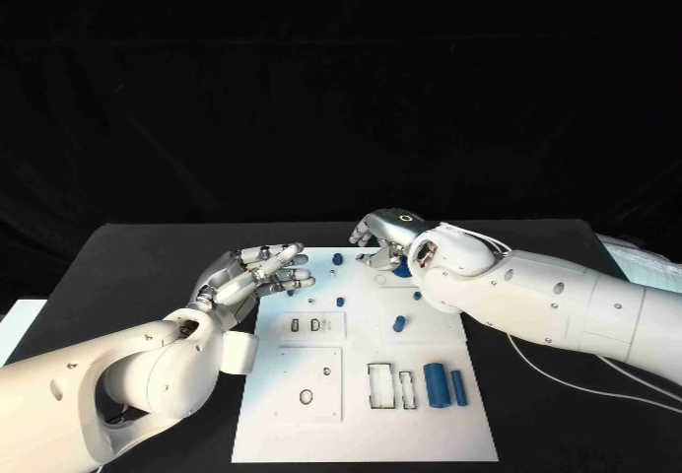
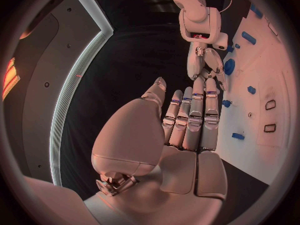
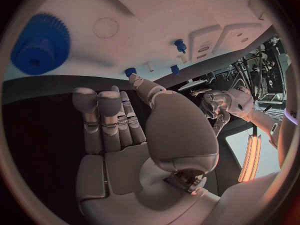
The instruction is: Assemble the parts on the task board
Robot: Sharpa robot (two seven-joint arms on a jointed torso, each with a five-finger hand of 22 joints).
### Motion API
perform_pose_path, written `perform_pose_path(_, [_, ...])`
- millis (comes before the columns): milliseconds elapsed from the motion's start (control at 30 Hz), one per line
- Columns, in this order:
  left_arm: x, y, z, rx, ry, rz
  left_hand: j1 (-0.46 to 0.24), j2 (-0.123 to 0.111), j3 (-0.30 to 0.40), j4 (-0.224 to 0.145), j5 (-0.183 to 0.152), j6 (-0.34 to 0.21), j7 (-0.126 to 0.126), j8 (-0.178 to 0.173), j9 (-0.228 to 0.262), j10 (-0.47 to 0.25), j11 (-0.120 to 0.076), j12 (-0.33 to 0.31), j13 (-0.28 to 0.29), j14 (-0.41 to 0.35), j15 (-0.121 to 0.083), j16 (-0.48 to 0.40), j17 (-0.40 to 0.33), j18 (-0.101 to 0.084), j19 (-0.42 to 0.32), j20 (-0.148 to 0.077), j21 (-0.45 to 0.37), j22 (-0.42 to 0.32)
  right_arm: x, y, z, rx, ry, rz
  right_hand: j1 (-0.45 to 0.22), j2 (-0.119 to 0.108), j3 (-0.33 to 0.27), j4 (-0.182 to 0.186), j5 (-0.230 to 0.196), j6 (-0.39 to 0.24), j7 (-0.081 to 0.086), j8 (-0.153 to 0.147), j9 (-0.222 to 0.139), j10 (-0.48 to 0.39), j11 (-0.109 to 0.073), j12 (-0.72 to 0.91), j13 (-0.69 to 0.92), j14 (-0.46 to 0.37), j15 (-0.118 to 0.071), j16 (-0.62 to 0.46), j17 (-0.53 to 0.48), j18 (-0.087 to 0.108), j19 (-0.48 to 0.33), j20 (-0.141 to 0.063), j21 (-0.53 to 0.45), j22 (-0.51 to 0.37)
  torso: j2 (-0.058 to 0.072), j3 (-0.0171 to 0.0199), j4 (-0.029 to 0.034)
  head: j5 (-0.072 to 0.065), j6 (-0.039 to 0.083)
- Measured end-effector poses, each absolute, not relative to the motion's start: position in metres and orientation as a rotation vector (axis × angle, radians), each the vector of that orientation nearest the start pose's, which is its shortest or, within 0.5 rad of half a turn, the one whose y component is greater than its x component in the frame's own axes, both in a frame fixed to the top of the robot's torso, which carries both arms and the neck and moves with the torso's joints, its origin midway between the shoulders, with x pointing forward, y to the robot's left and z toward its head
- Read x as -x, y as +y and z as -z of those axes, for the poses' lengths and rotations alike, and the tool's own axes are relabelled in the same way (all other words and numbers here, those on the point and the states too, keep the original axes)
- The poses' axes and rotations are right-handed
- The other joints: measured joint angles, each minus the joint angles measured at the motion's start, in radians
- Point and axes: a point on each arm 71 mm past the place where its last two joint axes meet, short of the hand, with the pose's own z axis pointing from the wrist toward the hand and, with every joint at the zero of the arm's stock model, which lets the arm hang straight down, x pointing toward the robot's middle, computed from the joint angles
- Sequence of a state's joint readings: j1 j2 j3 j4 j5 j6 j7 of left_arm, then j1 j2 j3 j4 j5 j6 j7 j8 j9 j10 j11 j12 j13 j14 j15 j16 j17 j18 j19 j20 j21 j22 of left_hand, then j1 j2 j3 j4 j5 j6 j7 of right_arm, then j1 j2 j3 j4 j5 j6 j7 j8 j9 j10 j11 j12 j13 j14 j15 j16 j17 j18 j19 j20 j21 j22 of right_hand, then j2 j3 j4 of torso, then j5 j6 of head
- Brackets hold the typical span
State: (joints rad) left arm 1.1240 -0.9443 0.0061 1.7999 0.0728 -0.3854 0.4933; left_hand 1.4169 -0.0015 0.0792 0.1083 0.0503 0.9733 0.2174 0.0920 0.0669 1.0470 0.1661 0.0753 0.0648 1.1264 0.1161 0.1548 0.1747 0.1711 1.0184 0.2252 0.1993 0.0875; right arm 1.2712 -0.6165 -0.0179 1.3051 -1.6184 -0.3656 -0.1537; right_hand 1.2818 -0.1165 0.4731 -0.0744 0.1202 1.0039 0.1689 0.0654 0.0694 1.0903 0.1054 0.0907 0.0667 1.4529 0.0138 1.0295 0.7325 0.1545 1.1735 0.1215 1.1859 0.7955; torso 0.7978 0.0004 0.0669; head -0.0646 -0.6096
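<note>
Across the black table (image 1: 142, 256) you see a matte dark cloth running back to a black backdrop, with the white task board (image 1: 363, 394) lying at its middle and reaching toward six o'clock. On the board you find recessed outlines, small oval holes, and two blue cylinders (image 1: 444, 386) lying side by side at about five o'clock, beside a rectangular cut-out. Small blue pegs (image 1: 338, 300) stand or lie scattered nearer the centre, and a blue gear (image 3: 41, 44) sits on the board at roughly twelve o'clock, just beside your right hand (image 1: 383, 236). That hand hangs over the far edge of the board with its fingers loosely apart and nothing in them. Your left hand (image 1: 256, 276) hovers at about ten o'clock over the board's edge, fingers stretched straight and empty. No writing or label is legible on the board; a thin white cable trails off the right arm at three o'clock.
</note>
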Motion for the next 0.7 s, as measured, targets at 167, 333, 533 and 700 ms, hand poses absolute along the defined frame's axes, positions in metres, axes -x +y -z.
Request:
perform_pose_path(167, [-0.43, 0.187, 0.168, 1.19, 1.346, 1.704, 0.0, 0.0, 0.0, 0.0, 0.0, 0.0, 0.0, 0.0, 0.0, 0.0, 0.0, 0.0, 0.0, 0.0, 0.0, 0.0, 0.0, 0.0, 0.0, 0.0, 0.0, 0.0, -0.529, -0.181, 0.133, 0.172, 1.495, -0.541, -0.02, -0.018, -0.021, 0.03, 0.05, 0.019, -0.003, 0.004, 0.001, 0.137, -0.008, 0.063, 0.029, 0.015, -0.017, 0.1, 0.126, -0.018, 0.059, -0.018, 0.059, 0.094, -0.004, -0.0001, -0.01, 0.0, 0.002])
perform_pose_path(333, [-0.43, 0.187, 0.167, 1.19, 1.346, 1.704, 0.0, 0.0, 0.0, 0.0, 0.0, 0.0, 0.0, 0.0, 0.0, 0.0, 0.0, 0.0, 0.0, 0.0, 0.0, 0.0, 0.0, 0.0, 0.0, 0.0, 0.0, 0.0, -0.529, -0.209, 0.132, 0.06, 1.543, -0.524, -0.066, -0.054, -0.115, 0.059, 0.101, -0.028, -0.038, 0.004, -0.002, 0.309, -0.066, 0.198, 0.15, 0.013, -0.049, 0.282, 0.376, -0.056, 0.185, -0.048, 0.193, 0.332, -0.008, -0.0001, -0.0185, 0.002, 0.002])
perform_pose_path(533, [-0.43, 0.187, 0.168, 1.191, 1.346, 1.703, 0.0, 0.0, 0.003, -0.003, 0.0, 0.0, 0.0, 0.0, 0.0, 0.0, 0.0, 0.0, 0.0, 0.0, 0.0, 0.0, 0.0, 0.0, 0.0, 0.0, 0.0, 0.0, -0.531, -0.222, 0.136, -0.02, 1.608, -0.495, -0.034, -0.022, -0.236, 0.104, 0.104, -0.063, -0.028, 0.008, 0.0, 0.23, -0.062, 0.563, 0.607, 0.013, -0.05, 0.368, 0.484, -0.071, 0.207, -0.042, 0.252, 0.429, -0.011, 0.0019, -0.0236, 0.0, 0.001])
perform_pose_path(700, [-0.431, 0.188, 0.168, 1.192, 1.346, 1.701, 0.0, 0.0, 0.003, -0.003, 0.0, 0.0, 0.0, 0.0, 0.0, 0.0, 0.0, 0.0, 0.0, 0.0, 0.0, 0.0, 0.001, 0.0, 0.004, -0.004, 0.0, -0.001, -0.533, -0.223, 0.14, -0.041, 1.656, -0.472, -0.017, -0.005, -0.27, 0.116, 0.104, -0.063, -0.028, 0.008, 0.0, 0.282, -0.052, 0.914, 0.979, 0.014, -0.042, 0.416, 0.564, -0.086, 0.226, -0.034, 0.274, 0.48, -0.011, 0.0019, -0.0236, -0.003, 0.0])
